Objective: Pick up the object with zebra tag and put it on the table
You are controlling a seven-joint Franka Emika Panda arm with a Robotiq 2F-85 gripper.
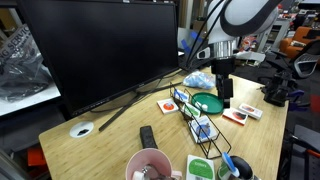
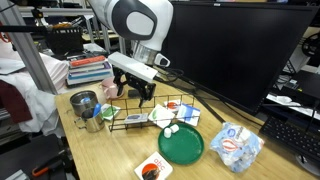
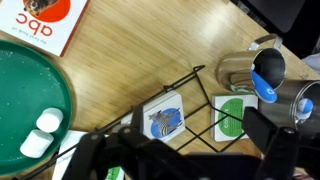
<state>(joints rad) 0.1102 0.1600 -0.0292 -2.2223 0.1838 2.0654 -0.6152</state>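
Observation:
The object with zebra tag is a small white box with a blue circle and a zebra picture. It sits in a black wire rack on the wooden table. It also shows in both exterior views. My gripper is open and empty, hovering above the rack, with one dark finger on each side of the zebra box. It also shows in both exterior views. A green-and-white box sits beside the zebra box.
A green plate with two small white pieces lies next to the rack. A red-and-white card, a metal cup, a blue-capped item and a large monitor stand around.

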